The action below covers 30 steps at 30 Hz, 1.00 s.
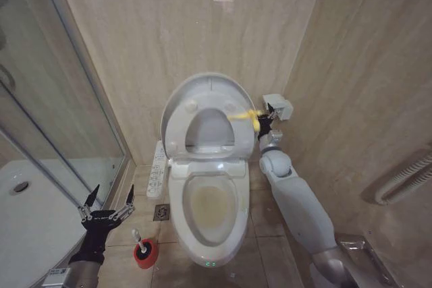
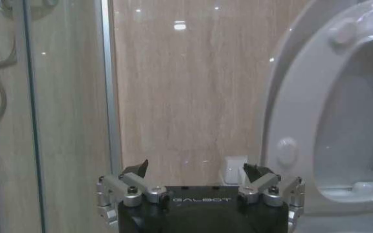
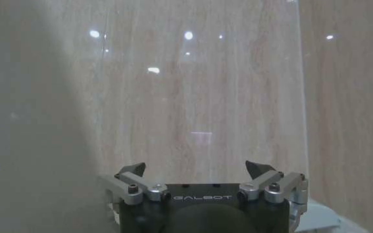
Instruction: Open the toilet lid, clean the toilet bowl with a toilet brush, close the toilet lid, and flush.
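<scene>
We see the toilet lid (image 1: 202,109) raised, right gripper (image 1: 264,121) at its rim, jaws spread, left gripper (image 1: 106,202) jaws spread above the toilet brush (image 1: 143,249).

Toilet open, brush standing in its holder on the floor.

The large glossy white oval plastic toilet lid (image 1: 202,99) stands raised against the far beige tiled wall, its underside facing forward, with a small yellow tag (image 1: 244,117) at its right rim; the ring-shaped part lifted against it may be the seat, though the view is too poor to be sure. Below and nearer, the white ceramic elongated toilet bowl (image 1: 231,227) lies uncovered, its inside stained yellowish-brown. To the bowl's near left, just beside it on the floor tiles, the small toilet brush (image 1: 144,249) with thin white handle sits tilted in its round red holder base.
</scene>
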### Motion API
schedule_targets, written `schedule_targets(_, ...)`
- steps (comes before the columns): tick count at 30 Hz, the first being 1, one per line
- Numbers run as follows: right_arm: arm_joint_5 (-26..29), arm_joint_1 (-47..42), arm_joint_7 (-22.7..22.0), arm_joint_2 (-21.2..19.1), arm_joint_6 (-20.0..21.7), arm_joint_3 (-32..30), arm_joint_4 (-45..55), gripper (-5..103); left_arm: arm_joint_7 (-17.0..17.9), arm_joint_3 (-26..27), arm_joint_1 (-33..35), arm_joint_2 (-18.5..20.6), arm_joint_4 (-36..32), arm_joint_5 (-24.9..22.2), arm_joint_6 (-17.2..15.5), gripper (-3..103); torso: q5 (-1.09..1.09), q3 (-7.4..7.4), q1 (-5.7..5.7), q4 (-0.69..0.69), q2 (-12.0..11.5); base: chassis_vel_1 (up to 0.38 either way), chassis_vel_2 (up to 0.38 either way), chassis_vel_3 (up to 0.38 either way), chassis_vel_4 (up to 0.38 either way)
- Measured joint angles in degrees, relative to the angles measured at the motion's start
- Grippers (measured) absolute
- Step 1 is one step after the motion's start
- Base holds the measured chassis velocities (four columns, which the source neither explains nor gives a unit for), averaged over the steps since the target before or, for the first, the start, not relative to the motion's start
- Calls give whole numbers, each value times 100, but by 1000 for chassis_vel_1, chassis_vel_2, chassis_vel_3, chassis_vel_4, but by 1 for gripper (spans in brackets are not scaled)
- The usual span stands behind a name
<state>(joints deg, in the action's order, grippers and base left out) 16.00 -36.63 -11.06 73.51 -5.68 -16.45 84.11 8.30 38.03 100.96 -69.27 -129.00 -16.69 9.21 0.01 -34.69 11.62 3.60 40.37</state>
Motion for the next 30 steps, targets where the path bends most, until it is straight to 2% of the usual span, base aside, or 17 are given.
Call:
schedule_targets(3, 25, -227, -28, -119, 7, -49, 222, 100, 0, 0, -1, 0, 0, 0, 0, 99, -1, 0, 0, 7, 0, 0, 0, 0, 0)
schedule_targets(7, 57, -684, -53, -291, 6, -189, 555, 100, -1, -1, 0, 0, 0, 0, 0, 99, 0, 0, 0, 7, 0, 0, 0, 0, 0)
schedule_targets(14, 198, -2105, -102, -617, 44, -842, 1498, 100, -1, -1, 0, 0, 0, 0, 0, 99, 1, 0, -1, 8, 0, 0, 0, 0, 0)
schedule_targets(22, 231, -3165, -127, -662, 61, -1212, 2359, 100, -1, 0, 0, 0, 0, 0, 0, 99, 0, 1, -1, 8, 0, 0, 0, 0, 0)
schedule_targets(30, 284, -3692, -297, -522, 158, -1454, 2934, 100, -1, -1, 0, 0, 0, 0, 0, 99, 0, 0, 0, 6, -1, 0, 0, 0, 0)
